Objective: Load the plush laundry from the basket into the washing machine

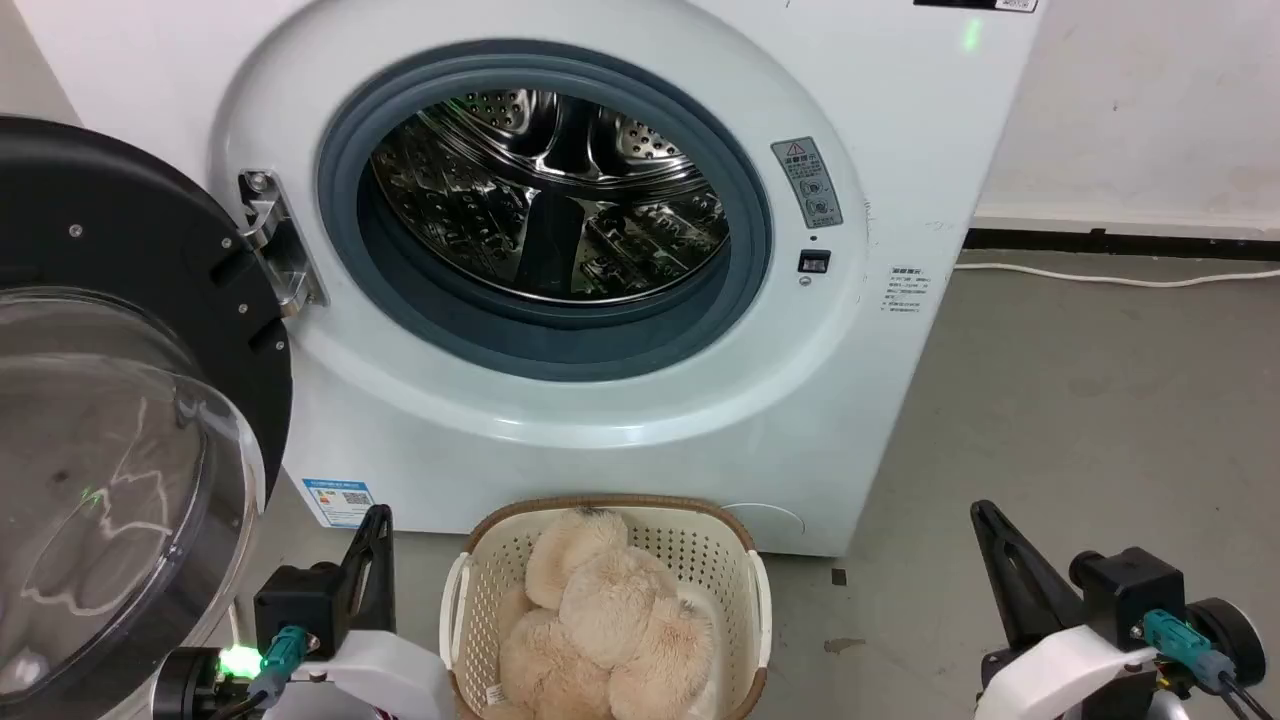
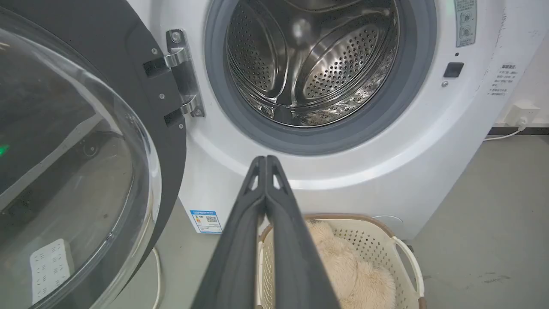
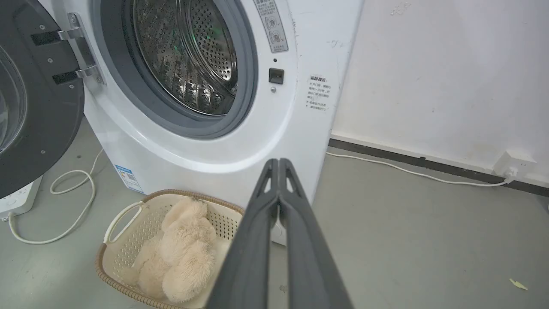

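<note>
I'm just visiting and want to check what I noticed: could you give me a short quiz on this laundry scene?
1. True or false: the door of the washing machine is closed.
2. The plush laundry lies: A in the drum; B in the basket; C on the floor.
3. Fill in: the left gripper and the right gripper are both ____ (open or shut).
Key: 1 false, it stands open. 2 B. 3 shut, holding nothing.

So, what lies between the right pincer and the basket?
Bare grey floor with a few small dark marks lies between the right pincer and the basket; the head view shows that stretch.
</note>
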